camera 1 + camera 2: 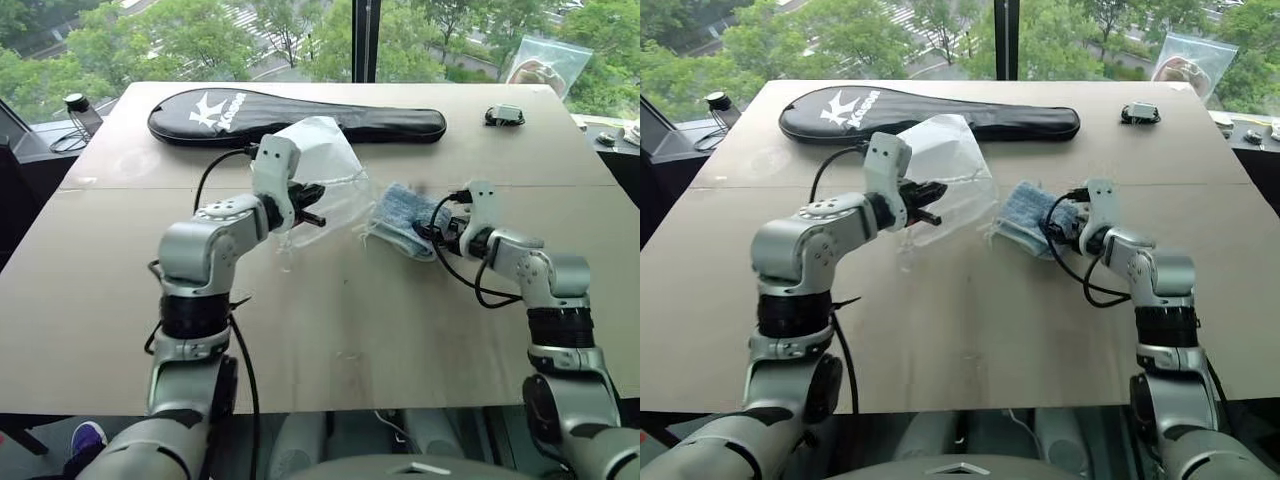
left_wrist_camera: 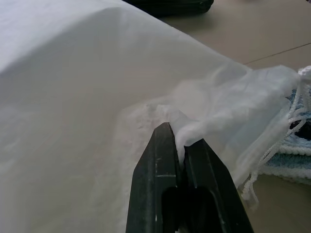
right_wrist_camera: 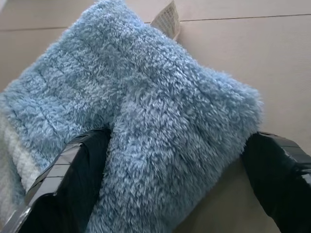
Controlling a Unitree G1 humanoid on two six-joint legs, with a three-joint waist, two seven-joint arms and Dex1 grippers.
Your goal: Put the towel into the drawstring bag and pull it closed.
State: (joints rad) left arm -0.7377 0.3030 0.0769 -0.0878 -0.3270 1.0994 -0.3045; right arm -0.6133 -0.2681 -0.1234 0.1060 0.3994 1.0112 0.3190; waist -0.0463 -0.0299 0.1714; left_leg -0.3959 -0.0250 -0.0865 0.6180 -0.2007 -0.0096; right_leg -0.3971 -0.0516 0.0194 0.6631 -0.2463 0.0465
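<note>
Towel [image 1: 402, 217] is lying mid-frame on the table [image 1: 330, 330], sitting between the right gripper's [image 3: 170, 189] wide-spread fingers; left gripper [image 2: 181, 145] is pinching the drawstring bag [image 1: 325, 170], lifting it just left of the towel.

One towel [image 1: 400, 215], one drawstring bag [image 1: 325, 165], one racket case [image 1: 300, 117]

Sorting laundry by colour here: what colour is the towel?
Light blue, fluffy towel; it shows best in the right wrist view.

Large tan tabletop [image 1: 330, 330] with a seam across it, tall windows [image 1: 200, 40] behind, green trees outside, daylight.
</note>
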